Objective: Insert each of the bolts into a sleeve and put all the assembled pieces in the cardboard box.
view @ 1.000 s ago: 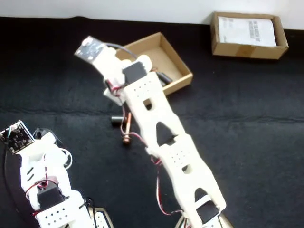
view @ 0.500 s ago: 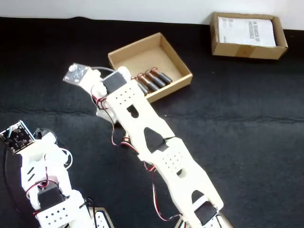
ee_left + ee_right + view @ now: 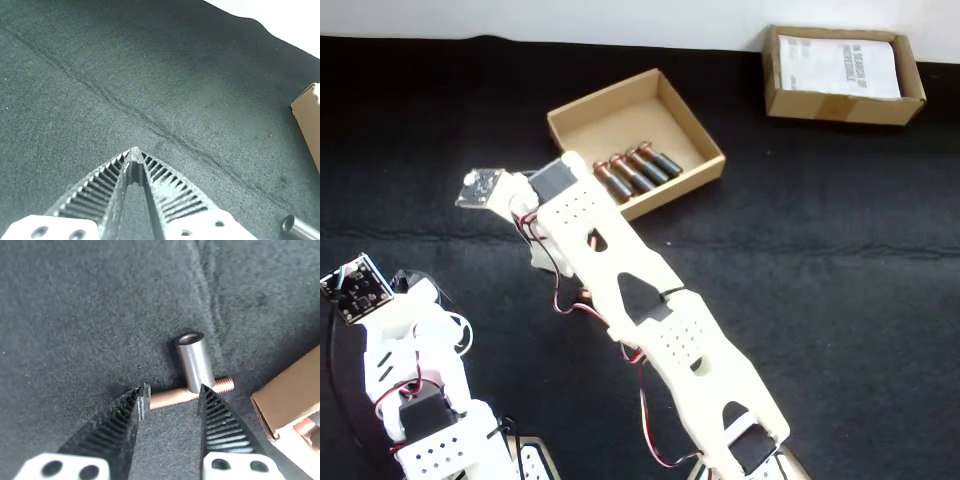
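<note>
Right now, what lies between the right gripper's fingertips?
The right wrist view shows the copper bolt lying crosswise between the fingertips of the open right gripper. The metal sleeve crosses the bolt near one fingertip.

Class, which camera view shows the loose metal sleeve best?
Right wrist view: the sleeve lies whole against the copper bolt, by the open end effector. Left wrist view catches probably one end at its edge; in the high view the right arm overlies that spot.
</note>
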Robot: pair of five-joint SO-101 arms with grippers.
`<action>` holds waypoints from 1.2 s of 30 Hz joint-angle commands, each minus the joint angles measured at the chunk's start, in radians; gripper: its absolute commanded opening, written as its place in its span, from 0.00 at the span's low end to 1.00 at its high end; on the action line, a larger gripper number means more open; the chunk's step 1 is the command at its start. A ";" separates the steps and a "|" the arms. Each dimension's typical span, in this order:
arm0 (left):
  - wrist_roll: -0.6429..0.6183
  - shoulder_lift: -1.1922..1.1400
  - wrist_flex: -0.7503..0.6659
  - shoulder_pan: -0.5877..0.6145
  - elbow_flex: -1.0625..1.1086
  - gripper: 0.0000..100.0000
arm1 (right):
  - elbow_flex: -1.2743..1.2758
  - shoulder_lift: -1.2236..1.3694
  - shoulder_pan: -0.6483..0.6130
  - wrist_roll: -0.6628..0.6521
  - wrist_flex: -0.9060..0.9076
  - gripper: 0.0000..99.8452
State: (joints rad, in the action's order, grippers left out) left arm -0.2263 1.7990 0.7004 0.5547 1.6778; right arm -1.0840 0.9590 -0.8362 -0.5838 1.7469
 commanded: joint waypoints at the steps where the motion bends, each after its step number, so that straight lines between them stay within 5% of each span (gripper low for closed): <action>1: -0.002 0.010 0.002 -0.005 0.016 0.01 | 0.016 -0.008 0.024 -0.032 -0.038 0.14; 19: -0.002 0.013 0.003 -0.002 0.016 0.01 | 0.248 -0.008 0.028 -0.117 -0.295 0.14; 23: -0.002 0.015 0.002 0.013 0.016 0.01 | 0.288 -0.008 0.028 -0.110 -0.340 0.03; 30: -0.002 0.015 0.002 0.013 0.016 0.01 | 0.278 -0.022 0.068 -0.109 -0.332 0.01; 36: -0.002 0.012 0.003 0.007 0.016 0.01 | 0.024 -0.019 0.094 -0.107 -0.162 0.01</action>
State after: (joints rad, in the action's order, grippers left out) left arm -0.2263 1.7990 0.7020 0.5562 1.6778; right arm -0.9198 0.9605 -0.7748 -0.6866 1.5213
